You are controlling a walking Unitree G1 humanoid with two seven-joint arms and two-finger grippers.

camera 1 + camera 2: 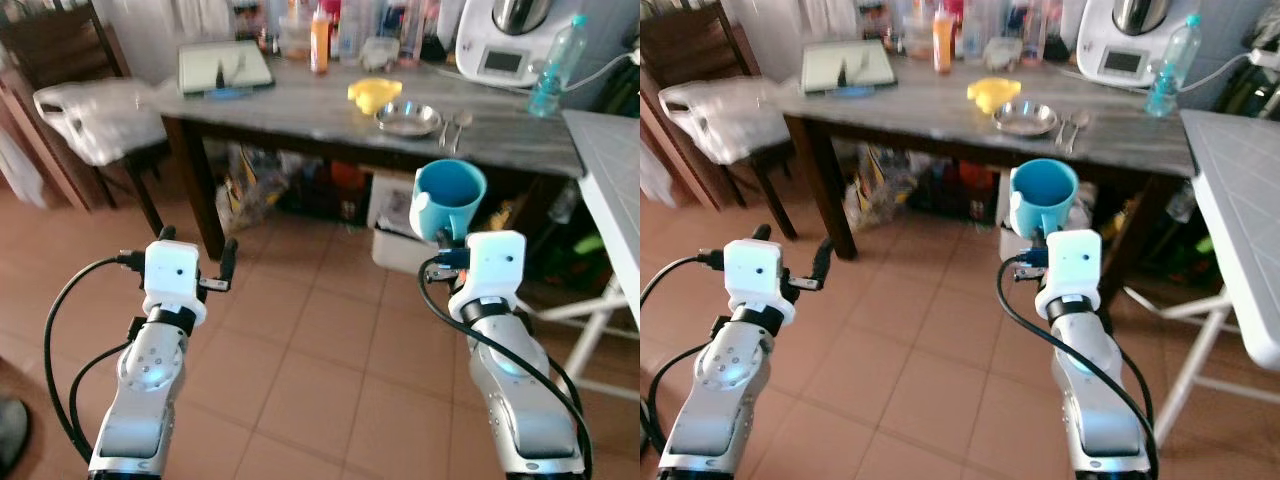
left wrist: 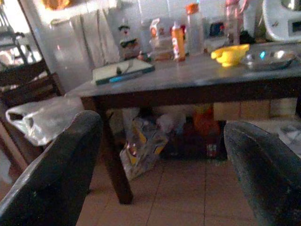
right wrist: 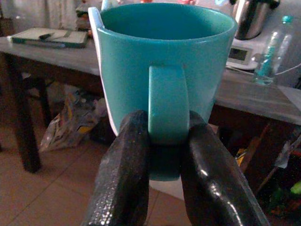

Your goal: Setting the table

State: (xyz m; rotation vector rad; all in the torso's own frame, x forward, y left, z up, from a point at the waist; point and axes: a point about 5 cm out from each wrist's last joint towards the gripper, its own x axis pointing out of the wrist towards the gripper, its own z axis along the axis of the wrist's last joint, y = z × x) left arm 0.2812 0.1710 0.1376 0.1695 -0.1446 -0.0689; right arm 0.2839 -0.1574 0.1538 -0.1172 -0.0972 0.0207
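One right gripper (image 3: 162, 183) pinches one teal mug (image 3: 164, 70) (perhaps upright).

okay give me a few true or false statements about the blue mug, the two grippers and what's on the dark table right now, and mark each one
1. The right gripper holds the blue mug by its handle. True.
2. The mug is standing on the table. False: it is held in the air, in front of the table and above the tiled floor.
3. The left gripper is open and holds nothing. True.
4. The metal plate sits beside a yellow object on the table. True.
5. The mug hangs upside down. False: it is upright, with its opening facing up.
6. The plastic water bottle lies on the floor. False: it stands on the table, near the white kitchen appliance.
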